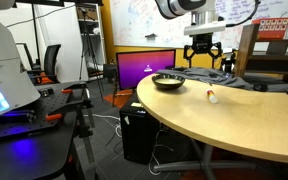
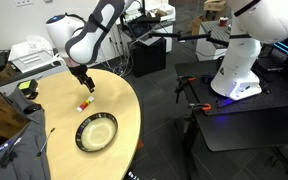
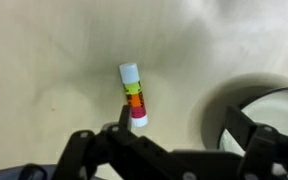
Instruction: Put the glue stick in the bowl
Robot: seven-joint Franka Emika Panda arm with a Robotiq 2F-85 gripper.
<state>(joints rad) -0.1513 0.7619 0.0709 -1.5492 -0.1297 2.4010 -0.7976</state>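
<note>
The glue stick (image 1: 211,97) lies flat on the round wooden table (image 1: 234,125), a small white cylinder with an orange-red band; it also shows in the other exterior view (image 2: 84,103) and in the wrist view (image 3: 134,95). The dark bowl (image 1: 168,82) stands empty beside it, about a bowl's width away, in both exterior views (image 2: 95,133) and at the right edge of the wrist view (image 3: 274,105). My gripper (image 1: 201,50) hangs open and empty above the table, over the glue stick (image 2: 84,84). In the wrist view its fingers (image 3: 179,135) straddle the table between stick and bowl.
A monitor with a purple screen (image 1: 146,68) and an office chair (image 1: 50,62) stand behind the table. A black computer tower (image 1: 139,130) sits under the table edge. A white robot base (image 2: 239,50) and a black bench with gear (image 1: 24,110) stand nearby.
</note>
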